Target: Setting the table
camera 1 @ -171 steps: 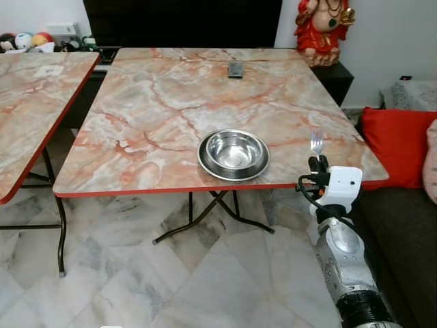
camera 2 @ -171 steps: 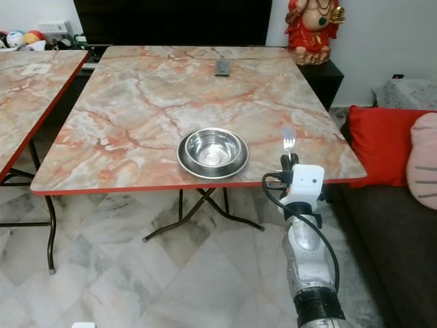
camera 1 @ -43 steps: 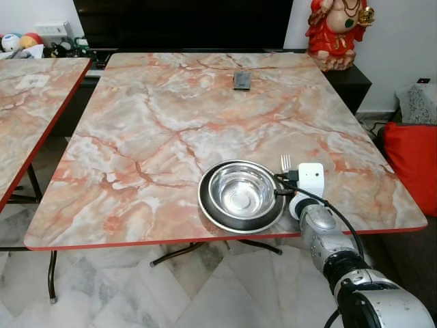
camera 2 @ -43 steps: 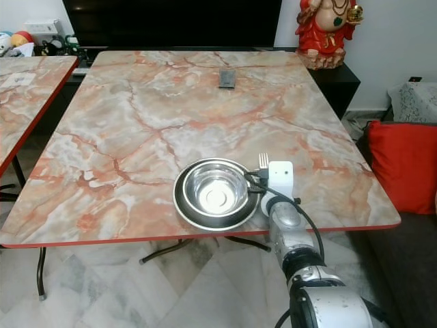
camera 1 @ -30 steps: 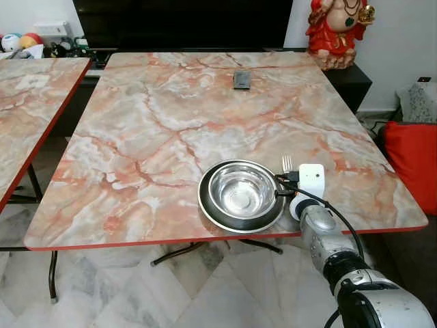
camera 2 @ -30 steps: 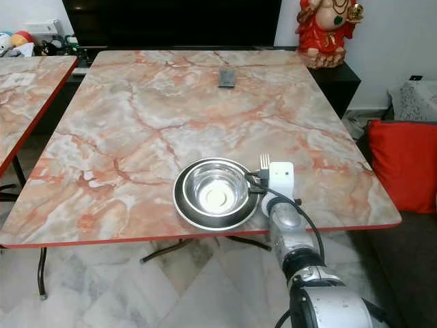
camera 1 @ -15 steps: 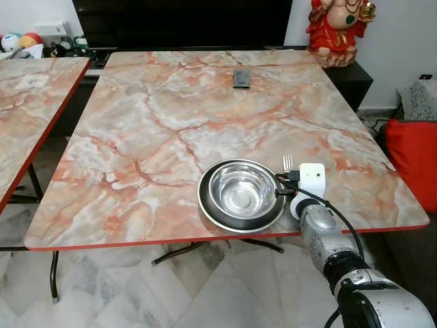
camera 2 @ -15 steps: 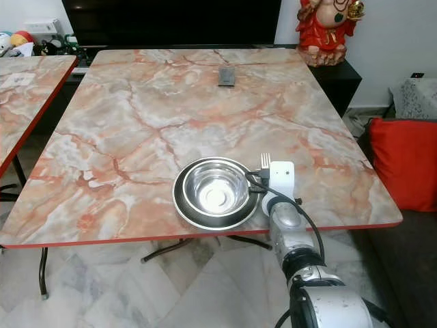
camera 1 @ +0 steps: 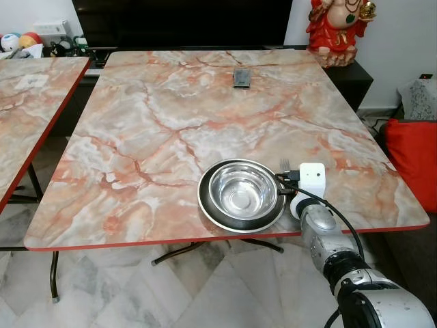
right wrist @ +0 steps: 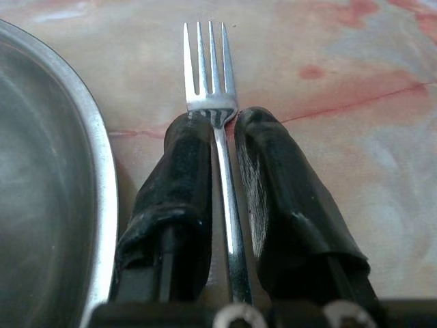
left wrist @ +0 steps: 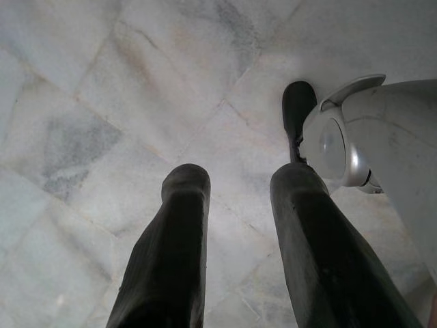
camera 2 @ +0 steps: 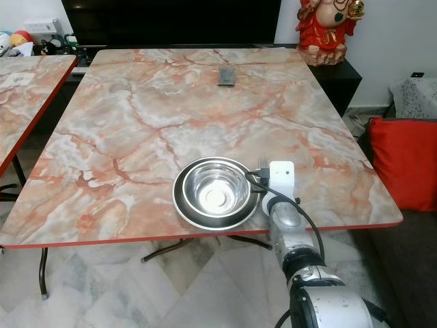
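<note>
A steel bowl [camera 1: 240, 195] on a dark-rimmed plate sits near the front edge of the marble table [camera 1: 171, 102]. My right gripper [camera 1: 287, 175] is just right of the bowl, low over the tabletop, slightly open around a steel fork [camera 1: 284, 164]. In the right wrist view the fork [right wrist: 212, 68] runs between both black fingers [right wrist: 181, 178], tines pointing away, and the bowl's rim [right wrist: 95, 171] lies alongside. The left gripper [left wrist: 239, 181] hangs over the floor tiles with its fingers apart and nothing between them.
A dark remote [camera 1: 240, 77] lies far back on the table. A red statue [camera 1: 336, 31] stands at the back right. A second marble table [camera 1: 27, 102] is to the left, and a red cushion [camera 1: 413, 160] to the right.
Over the sequence the camera came up to the table. The right gripper brought the fork from above the table edge to beside the bowl, and lately lowered it slightly.
</note>
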Available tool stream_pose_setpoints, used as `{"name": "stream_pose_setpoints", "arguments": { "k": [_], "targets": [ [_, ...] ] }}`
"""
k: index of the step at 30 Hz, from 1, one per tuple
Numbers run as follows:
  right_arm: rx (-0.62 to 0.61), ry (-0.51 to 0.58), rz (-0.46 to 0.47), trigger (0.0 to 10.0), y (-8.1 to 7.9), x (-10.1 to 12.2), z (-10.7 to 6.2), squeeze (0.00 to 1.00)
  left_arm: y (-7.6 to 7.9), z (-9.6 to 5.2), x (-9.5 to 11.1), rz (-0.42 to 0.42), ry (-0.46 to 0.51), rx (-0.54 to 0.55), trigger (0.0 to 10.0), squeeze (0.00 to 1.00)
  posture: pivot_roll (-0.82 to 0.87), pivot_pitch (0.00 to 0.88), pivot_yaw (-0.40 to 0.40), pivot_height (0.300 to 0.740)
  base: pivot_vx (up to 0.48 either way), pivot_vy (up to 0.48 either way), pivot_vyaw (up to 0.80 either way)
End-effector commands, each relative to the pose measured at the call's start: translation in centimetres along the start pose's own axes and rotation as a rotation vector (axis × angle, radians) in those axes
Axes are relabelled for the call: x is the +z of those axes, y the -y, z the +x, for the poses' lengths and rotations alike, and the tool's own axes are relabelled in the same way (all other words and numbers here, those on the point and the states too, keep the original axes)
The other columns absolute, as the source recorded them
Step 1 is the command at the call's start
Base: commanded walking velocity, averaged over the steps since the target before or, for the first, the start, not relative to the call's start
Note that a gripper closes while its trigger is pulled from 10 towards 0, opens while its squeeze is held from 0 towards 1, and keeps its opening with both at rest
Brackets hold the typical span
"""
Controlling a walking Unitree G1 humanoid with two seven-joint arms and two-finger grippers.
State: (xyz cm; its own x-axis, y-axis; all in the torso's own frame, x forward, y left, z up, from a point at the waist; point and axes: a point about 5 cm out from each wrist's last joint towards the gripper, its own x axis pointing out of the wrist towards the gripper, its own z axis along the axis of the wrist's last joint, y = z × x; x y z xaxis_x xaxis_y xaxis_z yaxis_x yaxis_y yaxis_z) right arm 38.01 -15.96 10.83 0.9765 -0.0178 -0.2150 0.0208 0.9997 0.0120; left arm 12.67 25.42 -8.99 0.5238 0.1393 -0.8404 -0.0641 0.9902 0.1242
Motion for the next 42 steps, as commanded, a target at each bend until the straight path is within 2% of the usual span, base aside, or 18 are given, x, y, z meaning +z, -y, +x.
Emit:
{"name": "stream_pose_setpoints", "arguments": {
  "k": [1, 27, 32, 37, 42],
  "targets": [
    [-0.009, -0.015, 0.002, 10.0, 0.2, -0.2, 0.0, 0.00, -0.2, -0.3, -1.1, 0.010, -0.032, 0.003, 10.0, 0.00, 0.05, 0.162, -0.002, 0.740, 0.000, 0.000, 0.00],
    [-0.026, 0.161, 0.058, 10.0, 0.5, 2.4, 0.1, 0.00, 0.7, 0.0, -0.6, 0.011, -0.022, -0.009, 10.0, 0.00, 0.05, 0.157, -0.005, 0.740, 0.000, 0.000, 0.00],
    [-0.023, 0.232, 0.079, 10.0, 0.6, 3.3, 0.0, 0.00, 0.8, 0.0, -0.5, 0.011, -0.021, -0.011, 10.0, 0.00, 0.05, 0.157, -0.007, 0.740, 0.000, 0.000, 0.00],
    [-0.020, 0.368, 0.059, 10.0, 0.9, 4.9, -0.4, 0.00, 0.8, 0.0, -0.5, 0.007, -0.018, -0.010, 10.0, 0.00, 0.04, 0.157, -0.010, 0.740, 0.000, 0.000, 0.00],
    [-0.053, 0.431, 0.067, 10.0, 1.7, 4.9, -1.1, 0.00, 0.9, 0.0, -0.5, 0.002, -0.014, -0.010, 10.0, 0.00, 0.03, 0.158, -0.012, 0.740, 0.000, 0.000, 0.00]
  ]
}}
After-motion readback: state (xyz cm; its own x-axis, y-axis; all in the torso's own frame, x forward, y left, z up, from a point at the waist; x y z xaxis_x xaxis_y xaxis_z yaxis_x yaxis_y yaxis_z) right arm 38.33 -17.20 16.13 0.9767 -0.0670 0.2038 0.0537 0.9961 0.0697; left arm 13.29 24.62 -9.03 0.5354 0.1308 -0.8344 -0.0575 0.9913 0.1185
